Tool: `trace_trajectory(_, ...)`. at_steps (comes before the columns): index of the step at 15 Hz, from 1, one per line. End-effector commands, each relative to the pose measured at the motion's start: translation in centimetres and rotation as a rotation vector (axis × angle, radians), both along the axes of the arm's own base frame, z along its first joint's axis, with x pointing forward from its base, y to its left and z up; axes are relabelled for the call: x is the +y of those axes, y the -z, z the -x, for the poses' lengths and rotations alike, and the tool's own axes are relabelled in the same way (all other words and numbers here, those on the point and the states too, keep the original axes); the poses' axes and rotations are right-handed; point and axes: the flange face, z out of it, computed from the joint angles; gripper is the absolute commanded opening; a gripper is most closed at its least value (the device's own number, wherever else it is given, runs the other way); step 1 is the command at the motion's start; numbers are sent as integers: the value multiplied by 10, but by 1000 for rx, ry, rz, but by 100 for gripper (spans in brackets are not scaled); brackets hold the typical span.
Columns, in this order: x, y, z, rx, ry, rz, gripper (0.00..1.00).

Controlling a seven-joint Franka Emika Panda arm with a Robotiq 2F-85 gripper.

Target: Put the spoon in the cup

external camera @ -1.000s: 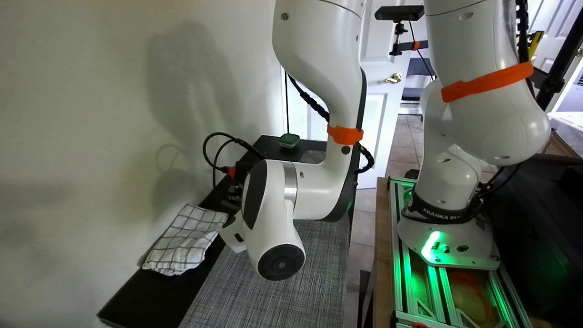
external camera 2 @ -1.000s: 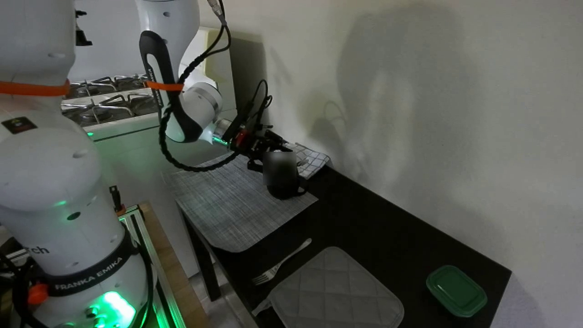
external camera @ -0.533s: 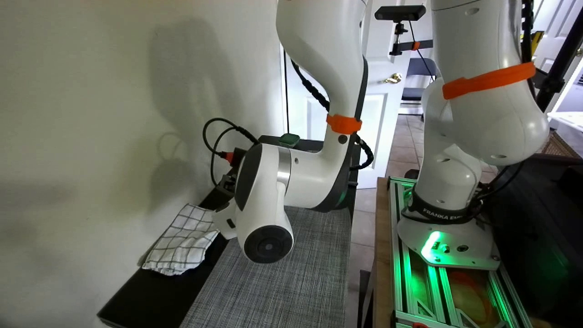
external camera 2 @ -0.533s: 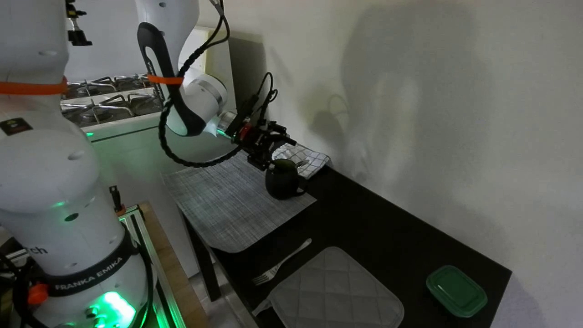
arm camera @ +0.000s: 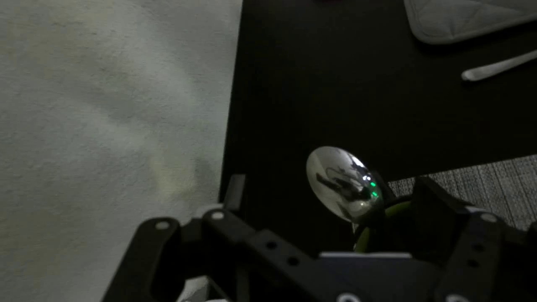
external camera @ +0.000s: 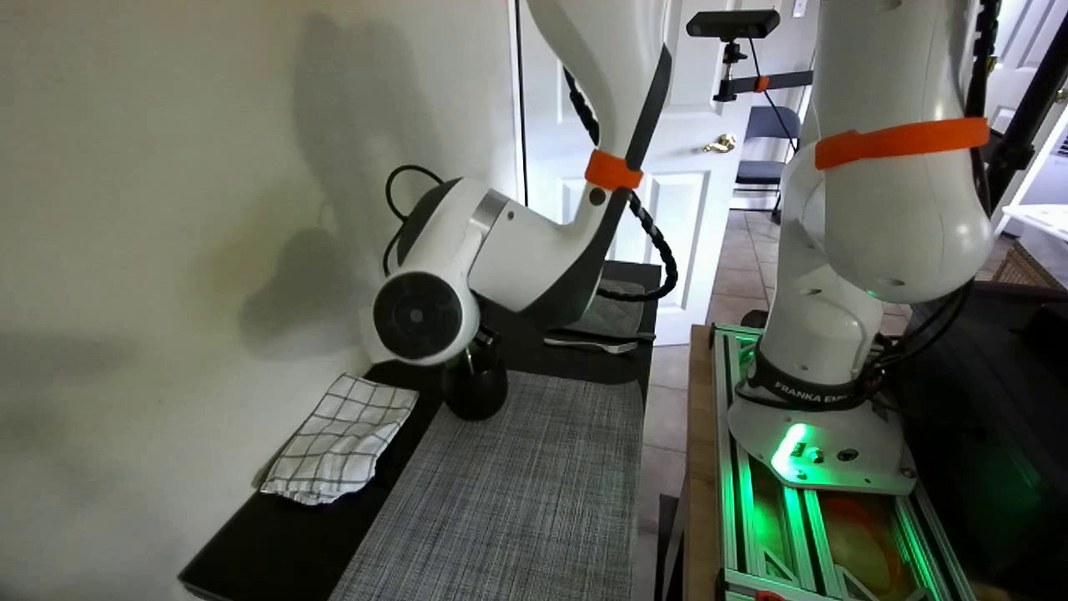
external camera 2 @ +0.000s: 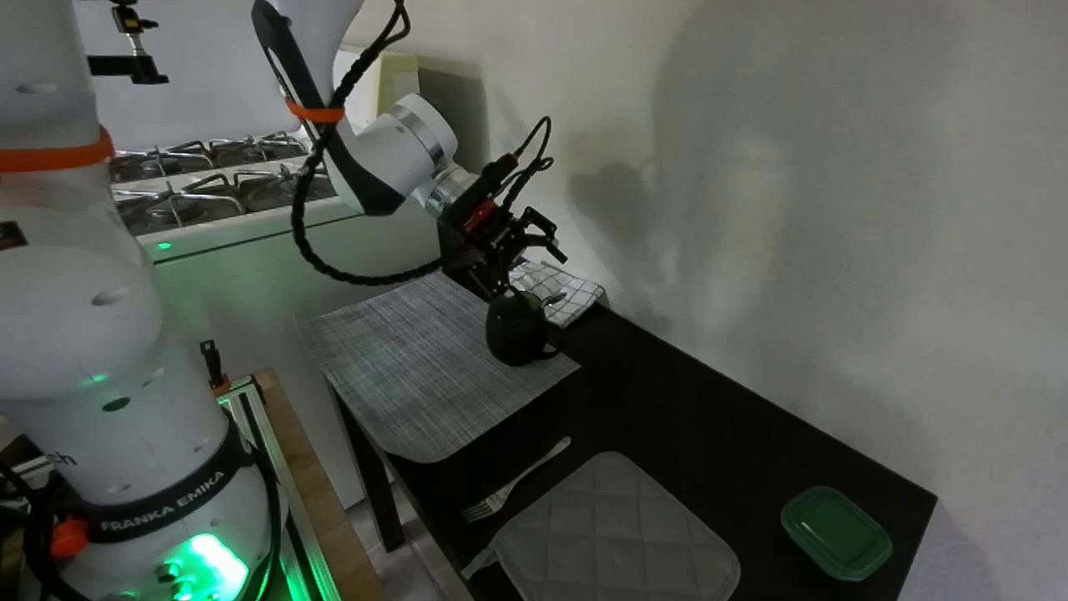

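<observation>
One each of spoon, cup, fork, placemat, quilted pad, cloth, green container

A kitchen, from the gas stovetop and placemat.

A white robot arm slants downward, its wrist above and behind the jaws of the black gripper; the jaws stand wide apart.
</observation>
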Motion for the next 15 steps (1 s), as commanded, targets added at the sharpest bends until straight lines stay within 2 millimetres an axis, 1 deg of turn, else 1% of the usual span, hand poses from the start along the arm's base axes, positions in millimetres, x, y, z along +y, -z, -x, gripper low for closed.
trace_trajectory(1,-13,-40,-5,14,73,-190,100)
trace_trajectory(4,-32,-66,-11,25,170,-339,100)
trace_trajectory(6,-49,-80,-12,37,244,-431,100)
trace_trajectory(11,-83,-107,-7,83,427,-658,100)
trace_trajectory(15,-101,-123,1,106,550,-857,100)
